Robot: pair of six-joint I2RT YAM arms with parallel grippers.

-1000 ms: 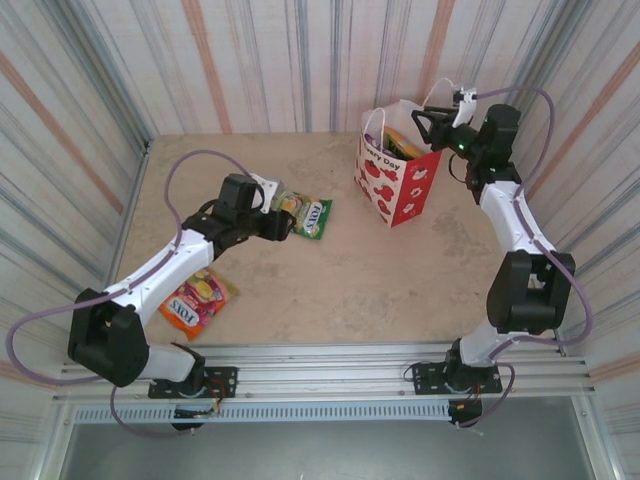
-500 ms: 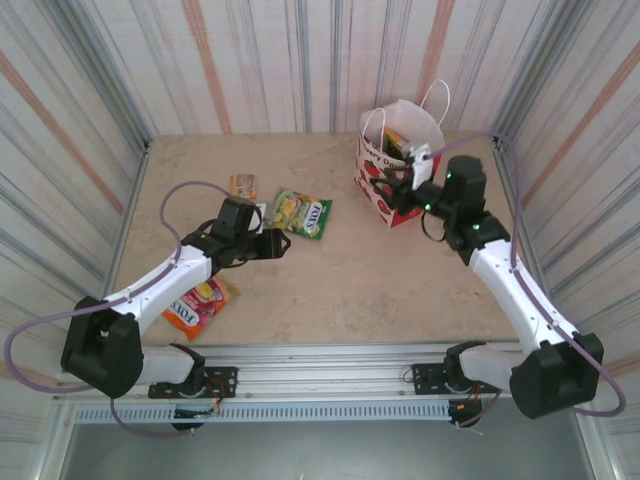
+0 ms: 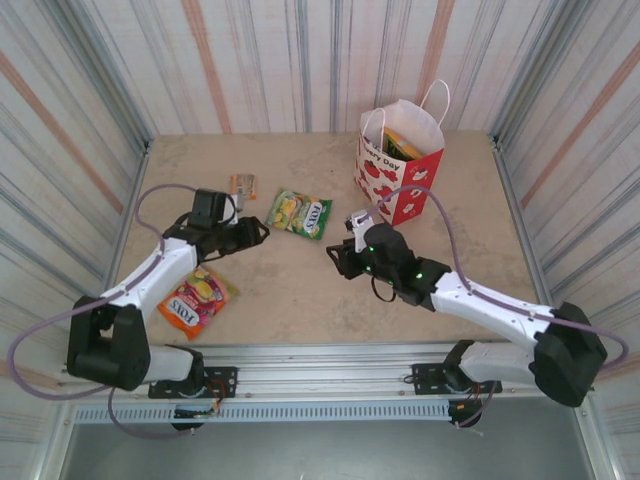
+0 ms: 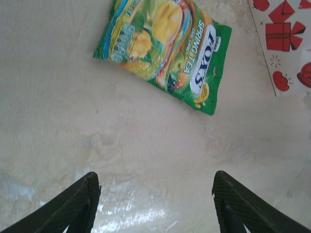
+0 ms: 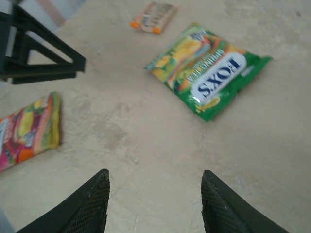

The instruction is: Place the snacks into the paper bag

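The white-and-red paper bag (image 3: 400, 160) stands upright at the back right with packets inside; its corner (image 4: 286, 43) shows in the left wrist view. A green-yellow snack packet (image 3: 300, 214) (image 4: 165, 53) (image 5: 209, 73) lies flat mid-table. Behind it lies a tiny orange packet (image 3: 243, 185) (image 5: 153, 17). A red-orange packet (image 3: 195, 300) (image 5: 26, 131) rests near the front left. My left gripper (image 3: 255, 232) (image 4: 155, 194) is open, left of the green packet, nothing between its fingers. My right gripper (image 3: 340, 258) (image 5: 155, 194) is open low over bare table, right of the green packet.
Striped walls (image 3: 300, 60) enclose the beige table (image 3: 300, 300) on three sides. A metal rail (image 3: 330, 365) runs along the near edge. The left gripper's black fingers (image 5: 39, 53) show in the right wrist view, at upper left.
The right arm swung from the bag's mouth down and left to the middle of the table. The left gripper drew back leftward from the green packet, uncovering the tiny orange packet.
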